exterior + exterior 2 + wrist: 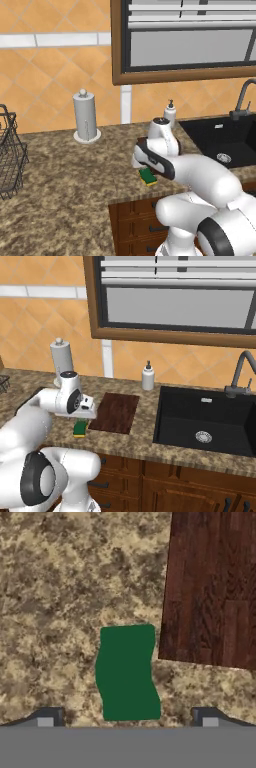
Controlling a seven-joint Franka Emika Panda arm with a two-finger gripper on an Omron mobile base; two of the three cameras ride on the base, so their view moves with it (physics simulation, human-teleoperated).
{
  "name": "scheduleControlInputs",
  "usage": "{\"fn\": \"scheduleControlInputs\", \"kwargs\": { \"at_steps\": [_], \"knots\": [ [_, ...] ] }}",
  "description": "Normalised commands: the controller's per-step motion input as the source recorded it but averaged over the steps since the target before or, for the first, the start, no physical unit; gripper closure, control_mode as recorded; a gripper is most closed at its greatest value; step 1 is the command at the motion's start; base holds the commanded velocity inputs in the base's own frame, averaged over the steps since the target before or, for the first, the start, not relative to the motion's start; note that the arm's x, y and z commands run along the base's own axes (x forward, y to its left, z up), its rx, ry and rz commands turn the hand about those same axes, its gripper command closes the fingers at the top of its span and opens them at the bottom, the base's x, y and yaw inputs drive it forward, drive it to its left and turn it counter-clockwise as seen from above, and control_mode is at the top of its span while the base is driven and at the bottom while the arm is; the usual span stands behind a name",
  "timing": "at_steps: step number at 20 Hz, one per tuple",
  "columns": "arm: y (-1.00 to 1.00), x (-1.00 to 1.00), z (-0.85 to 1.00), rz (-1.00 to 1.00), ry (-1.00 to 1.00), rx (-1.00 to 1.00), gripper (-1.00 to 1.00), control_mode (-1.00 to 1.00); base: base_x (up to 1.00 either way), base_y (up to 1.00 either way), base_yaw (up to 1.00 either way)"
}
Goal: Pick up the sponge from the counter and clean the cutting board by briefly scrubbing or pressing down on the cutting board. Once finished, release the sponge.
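I've got the gripper (pixel 127 717) hanging right over the sponge (pixel 127 672), fingers spread wide to either side of it, gripping nothing. The sponge lies flat on the counter (pixel 55 602), just beside the near corner of the cutting board (pixel 215 587), not touching it. So by my read nothing is done yet: I have to descend, grab the sponge, carry it onto the board, press or scrub, then let go.

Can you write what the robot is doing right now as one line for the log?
phase: reach | gripper: jaws open, above small green-topped yellow-based sponge | sponge: on speckled granite counter, beside dark reddish-brown wooden cutting board | scrub: not yet done
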Motion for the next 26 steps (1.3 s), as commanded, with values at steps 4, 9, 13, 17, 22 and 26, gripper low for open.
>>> {"fn": "scheduleControlInputs", "kwargs": {
  "at_steps": [4,9,13,17,22,26],
  "knots": [
    [0.18,0.16,-0.63,0.0,0.07,0.0,-1.0,-1.0,0.0,0.0,0.0],
    [0.13,0.25,-0.35,0.0,0.05,0.0,-1.0,-1.0,0.0,0.0,0.0],
    [0.0,0.2,-0.01,0.0,0.0,0.0,-1.0,-1.0,0.0,0.0,0.0],
    [0.0,0.11,0.0,0.0,0.0,0.0,-1.0,-1.0,0.0,0.0,0.0],
    [0.0,0.0,-0.19,0.0,0.0,0.0,-1.0,-1.0,0.0,0.0,0.0],
    [-0.06,0.0,-0.29,0.0,0.0,0.0,-1.0,-1.0,0.0,0.0,0.0]
  ]
}}
